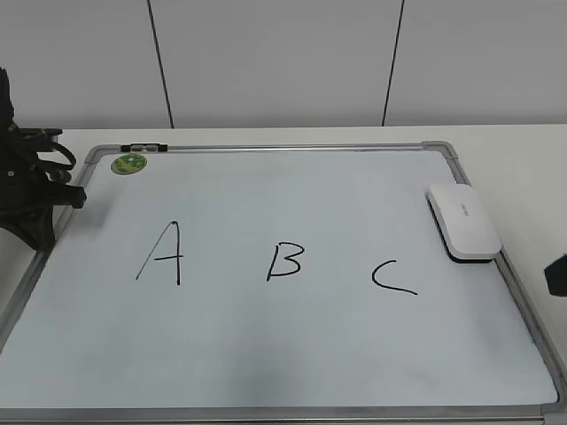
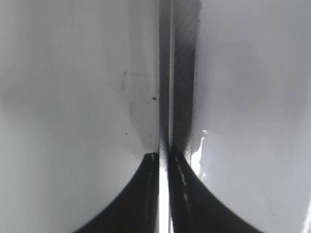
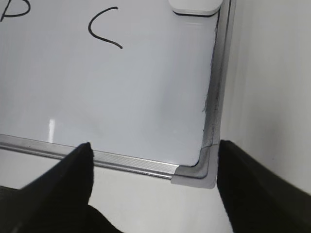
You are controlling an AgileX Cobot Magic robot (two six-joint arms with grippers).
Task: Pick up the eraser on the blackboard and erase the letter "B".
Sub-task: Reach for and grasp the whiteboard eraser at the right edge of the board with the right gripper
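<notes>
The blackboard (image 1: 292,149) lies flat on the table, with black letters "A" (image 1: 162,253), the letter "B" (image 1: 285,261) and "C" (image 1: 392,276). The eraser (image 1: 462,221), white with a black base, lies on the board's right side by the frame. My left gripper (image 1: 75,197) is shut on the board's left frame (image 2: 165,73). My right gripper (image 3: 154,148) is open and empty over the board's near right corner (image 3: 194,172). The right wrist view shows "C" (image 3: 102,29), the eraser's near end (image 3: 194,6) and part of "B" (image 3: 12,9).
A small green round magnet (image 1: 129,164) and a black-and-white marker (image 1: 143,147) sit at the board's far left corner. White table surrounds the board, with a white panelled wall behind. A dark part of the right arm (image 1: 558,274) shows at the right edge.
</notes>
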